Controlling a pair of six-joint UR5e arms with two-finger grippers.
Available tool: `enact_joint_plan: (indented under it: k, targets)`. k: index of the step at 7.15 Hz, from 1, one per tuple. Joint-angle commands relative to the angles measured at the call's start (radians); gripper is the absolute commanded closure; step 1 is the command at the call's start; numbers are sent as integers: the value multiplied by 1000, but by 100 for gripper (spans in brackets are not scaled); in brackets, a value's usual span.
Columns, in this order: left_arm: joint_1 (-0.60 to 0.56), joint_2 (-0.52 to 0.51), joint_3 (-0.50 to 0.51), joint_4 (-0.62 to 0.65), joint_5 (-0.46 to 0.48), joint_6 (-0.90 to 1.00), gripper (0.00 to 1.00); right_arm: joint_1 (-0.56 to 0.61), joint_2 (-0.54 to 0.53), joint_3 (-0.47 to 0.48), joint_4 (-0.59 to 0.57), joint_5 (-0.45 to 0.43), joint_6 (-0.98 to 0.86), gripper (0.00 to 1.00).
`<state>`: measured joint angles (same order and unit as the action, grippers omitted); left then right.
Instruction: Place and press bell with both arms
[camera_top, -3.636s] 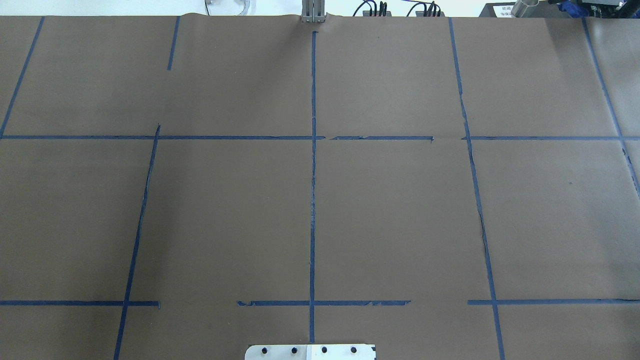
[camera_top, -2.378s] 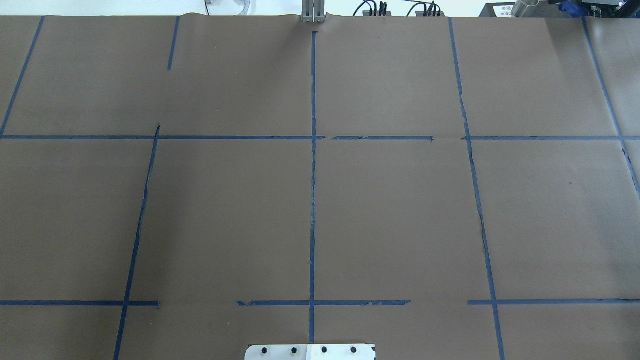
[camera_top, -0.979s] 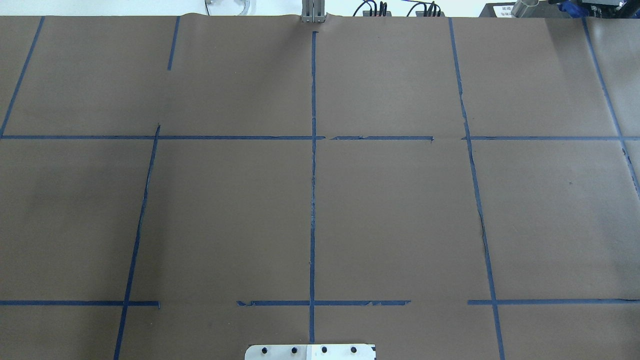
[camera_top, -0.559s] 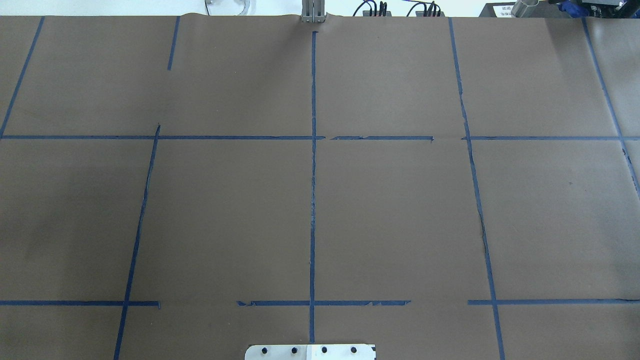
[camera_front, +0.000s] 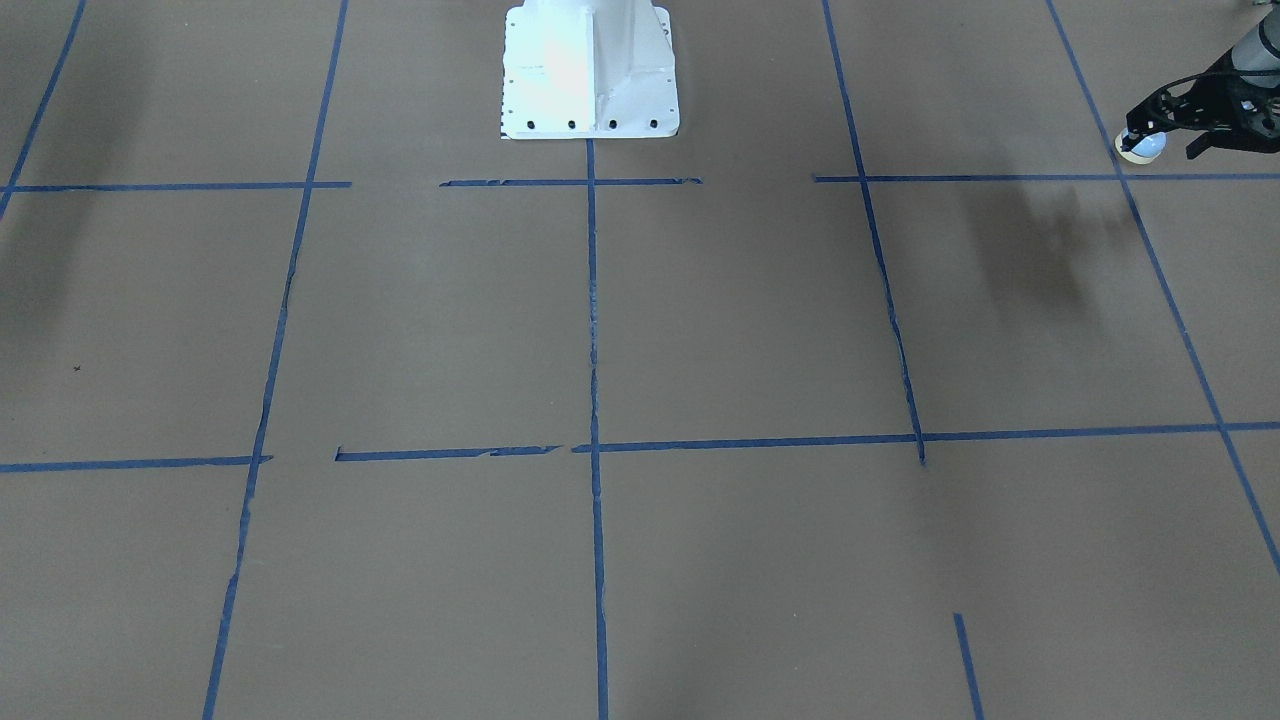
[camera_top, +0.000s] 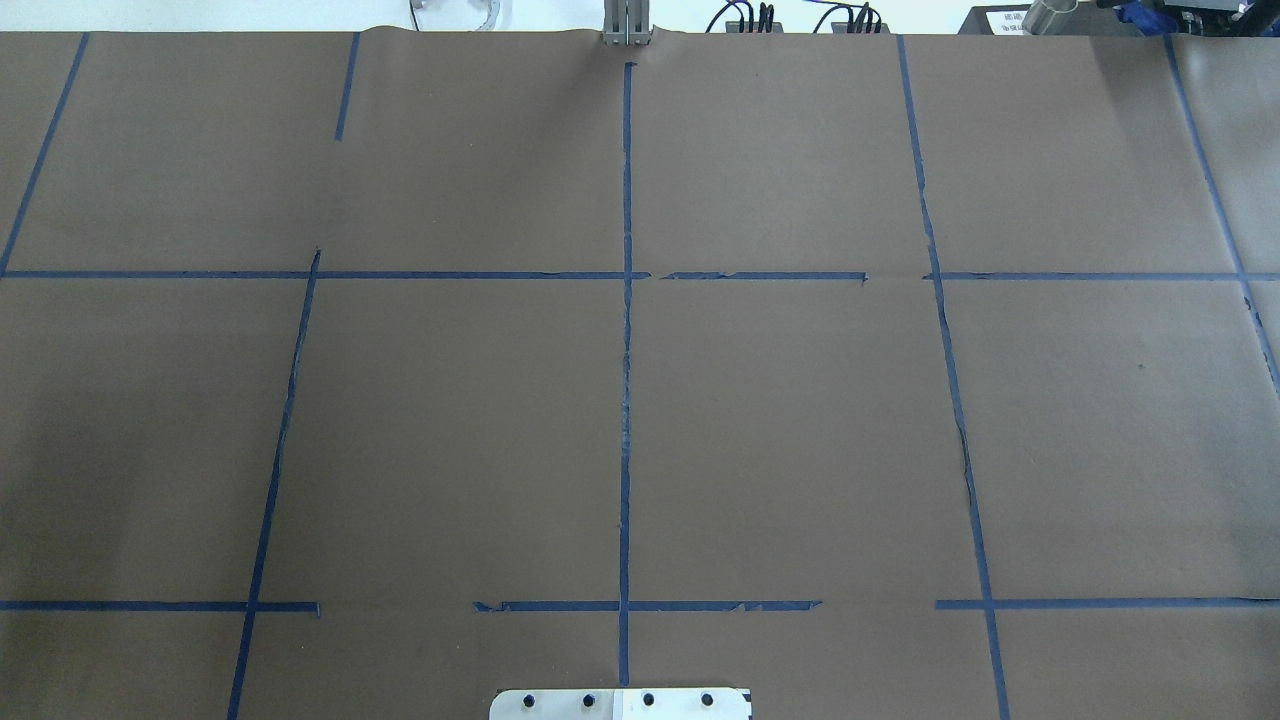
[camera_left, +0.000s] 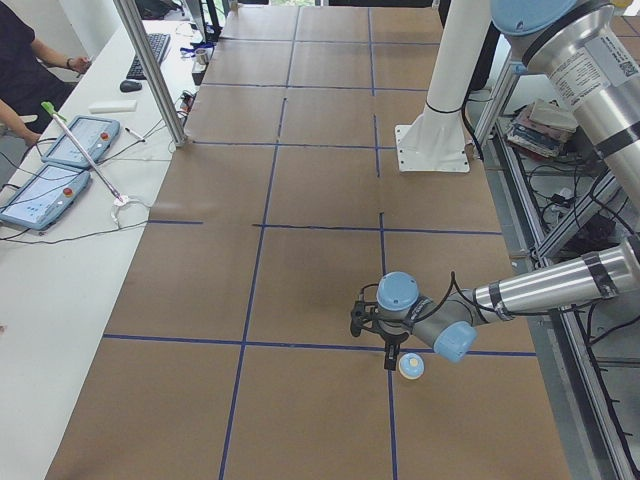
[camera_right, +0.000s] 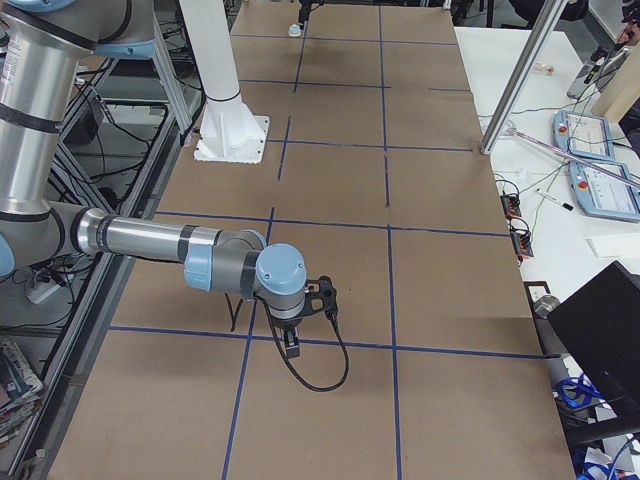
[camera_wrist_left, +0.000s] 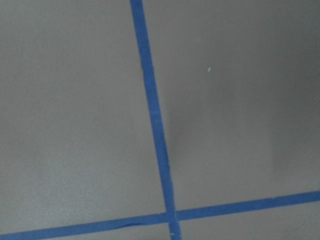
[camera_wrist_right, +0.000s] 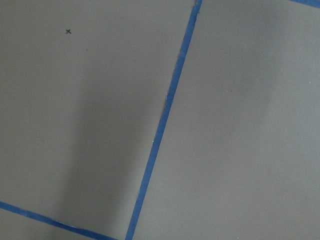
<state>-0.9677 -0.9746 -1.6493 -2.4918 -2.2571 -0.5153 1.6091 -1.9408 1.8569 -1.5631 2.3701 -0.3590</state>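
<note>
The bell (camera_front: 1141, 148), a light-blue dome on a cream base, sits at the tip of my left gripper (camera_front: 1150, 128) at the far right of the front-facing view. The gripper is open and the bell stands on the brown table below it; the gripper's shadow lies well off to the side. The exterior left view shows the same gripper (camera_left: 392, 358) with the bell (camera_left: 411, 367) at its fingers, over a blue tape crossing. My right gripper (camera_right: 292, 342) shows only in the exterior right view, pointing down near a tape line; it is open. Both wrist views show only paper and tape.
The white pedestal base (camera_front: 590, 70) stands at the table's robot side. Blue tape lines (camera_top: 626, 350) divide the brown paper. A metal post (camera_left: 150, 70) and a side table with tablets (camera_left: 60, 150) are on the operators' side, where a person sits.
No arm or bell enters the overhead view. Only a faint shadow on the table's left side shifts.
</note>
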Motion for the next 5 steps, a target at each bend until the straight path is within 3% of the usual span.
enact_joint_plan:
  k: [1,5]
  targets:
    - [14,20,26,-36,-2,0,0,0,-3,-4,11,0,0,0]
    - [144,19,65,-41,-2,-5,0,0,-7,-5,11,0,-3,0]
